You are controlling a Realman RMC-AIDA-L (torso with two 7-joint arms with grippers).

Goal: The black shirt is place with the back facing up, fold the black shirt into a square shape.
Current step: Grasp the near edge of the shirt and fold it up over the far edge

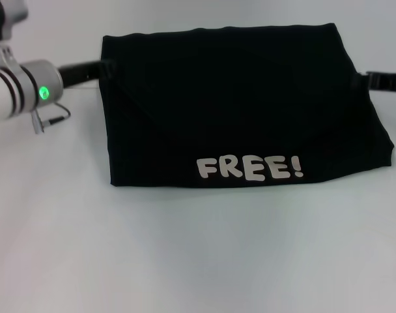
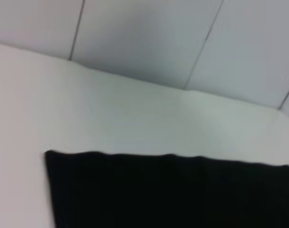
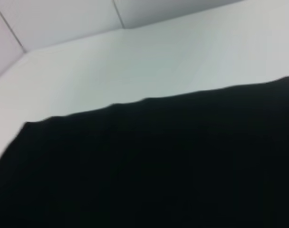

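The black shirt [image 1: 237,104] lies folded in the middle of the white table [image 1: 185,261], with a white "FREE!" print [image 1: 250,168] along its near edge. My left gripper [image 1: 101,68] meets the shirt's far left edge, and its tip is hidden by the fabric. My right gripper [image 1: 366,79] meets the shirt's right edge the same way. In the left wrist view the shirt [image 2: 168,190] fills the lower part, with bare table beyond its straight edge. In the right wrist view the shirt [image 3: 149,166] also fills the lower part.
The left arm's silver forearm with a green light [image 1: 28,91] and a small cable reaches in from the left. A pale wall with seams [image 2: 182,38] stands behind the table's far edge.
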